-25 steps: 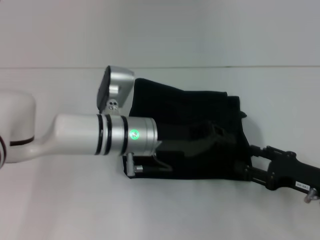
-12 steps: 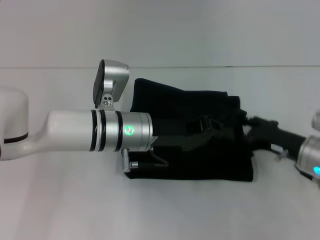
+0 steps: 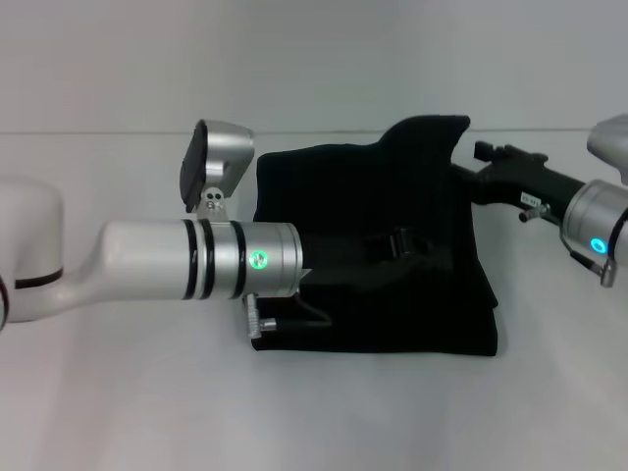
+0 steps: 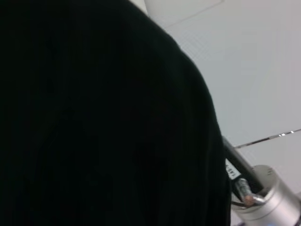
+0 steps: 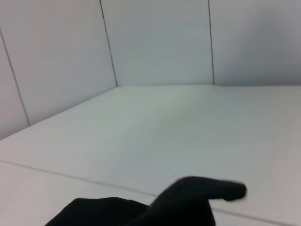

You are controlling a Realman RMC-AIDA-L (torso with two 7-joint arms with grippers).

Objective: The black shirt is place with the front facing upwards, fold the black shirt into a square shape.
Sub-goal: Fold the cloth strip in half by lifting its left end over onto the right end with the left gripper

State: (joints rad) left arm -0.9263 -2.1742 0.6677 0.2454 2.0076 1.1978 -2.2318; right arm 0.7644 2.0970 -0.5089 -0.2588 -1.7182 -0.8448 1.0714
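The black shirt (image 3: 392, 304) lies folded into a rough rectangle on the white table (image 3: 118, 392); no letters or label show. My right gripper (image 3: 469, 169) comes in from the right at the shirt's far right side, shut on the cloth, and holds that edge raised in a peak (image 3: 432, 132). My left arm reaches across from the left, and its gripper (image 3: 400, 245) sits low over the middle of the shirt, black against black. The shirt fills most of the left wrist view (image 4: 103, 122) and shows as a raised fold in the right wrist view (image 5: 193, 197).
The white table runs back to a white wall (image 3: 314, 59). The left arm's silver wrist (image 3: 245, 260) and its camera housing (image 3: 216, 162) cover the shirt's left edge. The right arm's silver cuff (image 4: 265, 205) shows in the left wrist view.
My right gripper has swung from the shirt's near right corner to its far right side and has lifted the right edge into a peak. The left arm has barely moved.
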